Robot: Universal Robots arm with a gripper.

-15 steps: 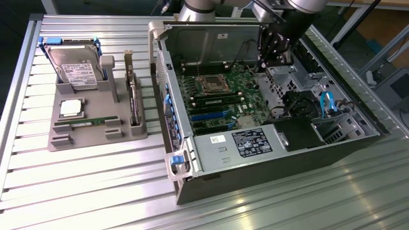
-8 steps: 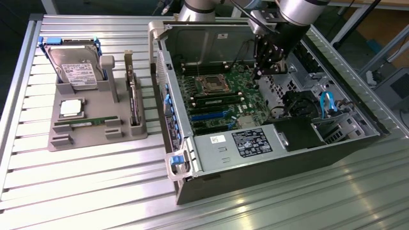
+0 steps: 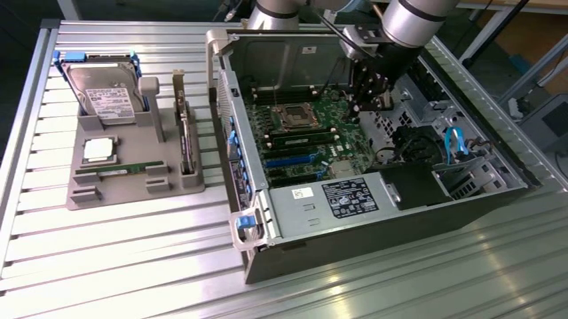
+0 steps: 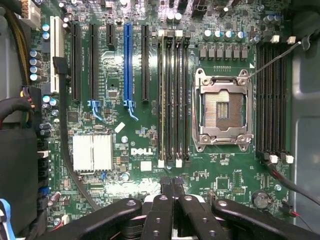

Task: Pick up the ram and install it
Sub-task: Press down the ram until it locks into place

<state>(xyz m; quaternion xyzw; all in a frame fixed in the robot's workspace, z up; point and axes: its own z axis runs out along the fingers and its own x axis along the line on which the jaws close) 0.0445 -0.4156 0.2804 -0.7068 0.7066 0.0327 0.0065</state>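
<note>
The ram (image 3: 120, 170), a thin green stick, lies flat in the grey holder tray (image 3: 133, 193) on the exterior view's left, well apart from the arm. My gripper (image 3: 379, 103) hangs inside the open computer case (image 3: 373, 199), above the motherboard (image 3: 306, 143) and beside the processor socket (image 3: 293, 117). In the wrist view its fingertips (image 4: 172, 184) are pressed together with nothing between them, near the black memory slots (image 4: 174, 97) and the empty socket (image 4: 221, 110). A thin green strip (image 3: 302, 139) runs along the memory slots in the exterior view.
The tray also holds a hard drive (image 3: 105, 93), a square silver processor (image 3: 98, 149) and an upright expansion card (image 3: 185, 136). Inside the case sit a black power supply (image 3: 355, 193), cables (image 3: 417, 143), blue clips (image 3: 457, 143) and a heatsink (image 4: 92, 152).
</note>
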